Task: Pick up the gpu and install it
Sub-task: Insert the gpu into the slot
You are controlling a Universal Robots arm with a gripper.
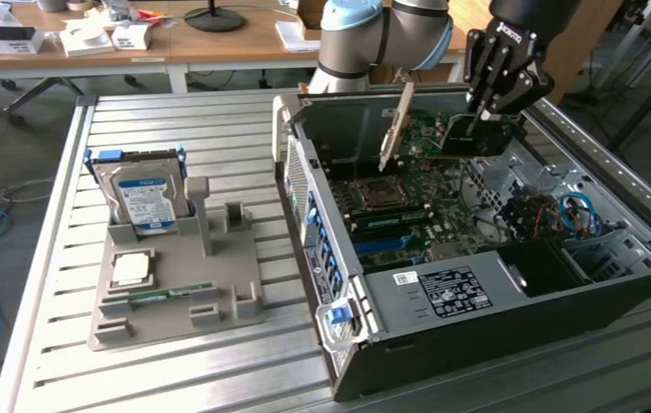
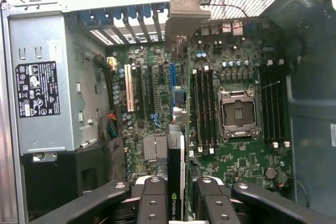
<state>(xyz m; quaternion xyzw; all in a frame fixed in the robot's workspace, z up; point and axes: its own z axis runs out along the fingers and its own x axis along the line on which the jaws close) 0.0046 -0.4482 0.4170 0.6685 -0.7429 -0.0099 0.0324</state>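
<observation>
Exterior view's left: grey holder (image 1: 176,292) on the slatted table (image 1: 187,379), with the hard drive (image 1: 142,194) standing in it, well apart from the work. Moving right: the open case (image 1: 302,185) lies on its side, motherboard (image 1: 434,206) facing up.

The gpu (image 1: 461,143) is over the open case, above the board and, as far as I can judge, not seated. It stands on edge with its bracket (image 1: 394,129) toward the case's rear wall. The gripper (image 1: 480,120) is clamped on the card's other end. On the wrist view the gpu (image 2: 175,156) sits edge-on between the fingers (image 2: 152,203), bracket (image 2: 189,6) out ahead by the rear slot openings.

Step in hand, my read: align and seat. I'd keep the card plumb, its edge parallel to the expansion slot and the bracket tip tracking its rear opening, then press straight down with no twist. Can't tell which slot it's over.

Pose: the arm (image 1: 389,34) reaches in from the far side, wrist angled steeply down into the case toward the exterior view's right.
</observation>
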